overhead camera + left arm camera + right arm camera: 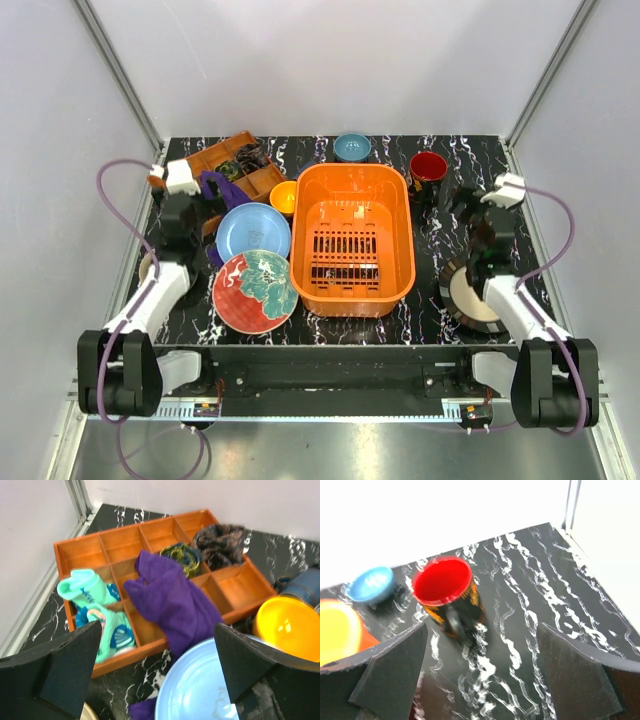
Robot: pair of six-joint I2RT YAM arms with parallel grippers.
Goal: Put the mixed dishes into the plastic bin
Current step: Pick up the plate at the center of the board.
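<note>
Left hand (157, 630) is hanging fully open and gripping nothing over the far-left part of the surface (440, 225). Its wrist view is looking across the light blue plate (253, 230) at the compartment tray (225, 160). Right hand (482, 630) is also standing wide open, holding nothing, and facing the red mug (442, 587).

Plastic bin (352, 172) is sitting mid-surface, open side up, slotted bottom showing. Its long axis is running near-to-far, away from my bases. The short sides are facing me and the back wall.

Dishes are all lying outside the bin:
- red-and-green patterned plate (255, 290) is lying flat just left of the bin's near-left corner, its far edge overlapping the light blue plate
- orange-yellow bowl (284, 197) is sitting mouth up between the tray and the bin's far-left corner
- small blue bowl (352, 147) is sitting mouth up beyond the bin's far side
- red mug is standing upright to the right of the bin's far-right corner, handle pointing back toward my right hand
- dark striped-rim plate (460, 295) is lying partly under my right arm
- beige bowl (148, 268) is peeking out from under my left arm, mostly hidden

Purple cloth (170, 600) is draping from the tray down to the light blue plate's rim. Teal cloth (87, 587) is lying in the tray's left compartments.
</note>
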